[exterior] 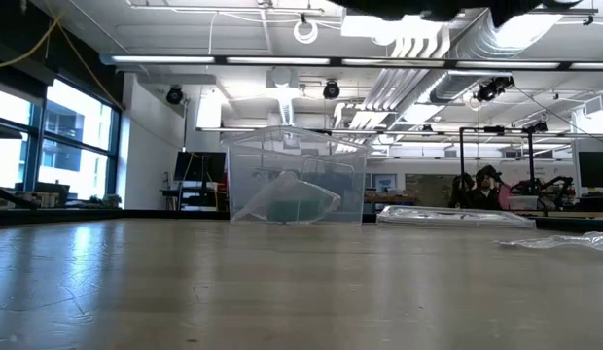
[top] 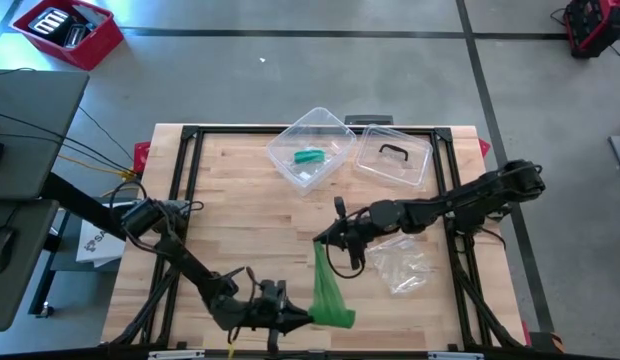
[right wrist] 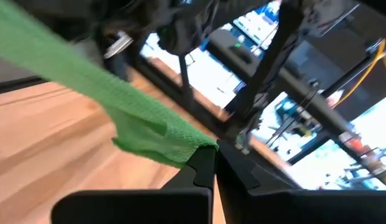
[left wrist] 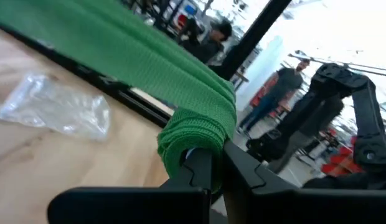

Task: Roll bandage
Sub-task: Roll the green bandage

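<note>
Green bandage [top: 327, 288] stretched taut for rolling: left gripper [top: 295, 318] pinching wound end, right gripper [top: 322, 238] pinching free end.

bandage [top: 328, 290]: bright green, open knitted weave
left claw [left wrist: 213, 163]: black, closed on the rolled green end
right claw [right wrist: 213, 157]: black, pinching the loose green end
tabletop [top: 240, 210]: pale wood planks, light grain, black frame round the edges
clear box [top: 311, 148]: see-through plastic, a small green item inside
lid [top: 393, 157]: see-through, black handle
plastic wrapper [top: 402, 266]: clear, crinkled
bin [top: 68, 30]: red, on grey floor beyond the tabletop's far left corner
</note>
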Controlling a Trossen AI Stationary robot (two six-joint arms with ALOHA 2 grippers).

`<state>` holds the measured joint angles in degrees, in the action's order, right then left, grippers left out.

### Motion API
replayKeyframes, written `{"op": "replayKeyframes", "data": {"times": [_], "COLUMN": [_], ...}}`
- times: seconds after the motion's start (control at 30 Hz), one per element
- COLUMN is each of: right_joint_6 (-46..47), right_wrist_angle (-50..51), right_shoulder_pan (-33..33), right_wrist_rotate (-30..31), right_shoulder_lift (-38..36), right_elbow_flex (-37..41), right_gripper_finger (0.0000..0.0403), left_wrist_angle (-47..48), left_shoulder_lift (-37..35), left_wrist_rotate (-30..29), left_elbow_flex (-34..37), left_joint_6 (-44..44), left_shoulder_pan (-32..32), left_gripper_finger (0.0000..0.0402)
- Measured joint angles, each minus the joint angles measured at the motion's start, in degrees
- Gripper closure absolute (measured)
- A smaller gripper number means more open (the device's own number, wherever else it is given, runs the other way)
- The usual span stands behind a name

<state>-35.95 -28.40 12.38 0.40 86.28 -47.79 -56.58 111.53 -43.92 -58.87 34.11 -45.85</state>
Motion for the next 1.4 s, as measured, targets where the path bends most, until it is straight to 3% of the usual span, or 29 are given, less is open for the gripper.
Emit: {"op": "replayKeyframes", "data": {"times": [0.1,0.3,0.5,0.67,0.87,1.03,1.17,1.33,1.4], "right_joint_6": [1.7,9.7,16.6,19.1,22.0,22.2,23.2,22.8,21.8], "right_wrist_angle": [-2.4,-11.2,-22.7,-29.7,-33.6,-40.5,-43.3,-41.6,-39.6], "right_shoulder_pan": [1.0,3.6,7.0,11.8,17.0,19.8,20.6,20.5,20.1], "right_wrist_rotate": [0.2,0.2,1.7,6.4,13.7,14.4,14.4,15.1,18.9], "right_shoulder_lift": [0.0,0.3,6.3,12.6,14.4,14.2,14.2,14.2,14.2], "right_elbow_flex": [2.6,8.9,12.2,10.9,10.0,10.0,8.5,3.0,1.2], "right_gripper_finger": [0.0403,0.0403,0.0403,0.0403,0.0403,0.0403,0.0403,0.0403,0.0403], "left_wrist_angle": [-1.8,-12.2,-20.7,-25.4,-27.8,-26.9,-24.8,-11.3,-5.2], "left_shoulder_lift": [0.0,0.0,0.0,0.0,0.0,0.0,-0.1,-0.1,-0.1], "left_wrist_rotate": [-3.2,-3.6,-5.2,-10.8,-20.4,-28.9,-31.5,-31.1,-31.4], "left_elbow_flex": [0.0,0.0,0.0,0.0,0.0,0.0,-0.1,-0.1,-0.2], "left_joint_6": [-2.7,-15.5,-28.9,-37.9,-45.0,-48.1,-49.4,-37.2,-29.9], "left_shoulder_pan": [-0.8,-1.0,-1.1,-1.1,-1.3,-0.8,-0.1,1.4,1.5], "left_gripper_finger": [0.0394,0.0394,0.0394,0.0394,0.0394,0.0394,0.0394,0.0394,0.0394]}}
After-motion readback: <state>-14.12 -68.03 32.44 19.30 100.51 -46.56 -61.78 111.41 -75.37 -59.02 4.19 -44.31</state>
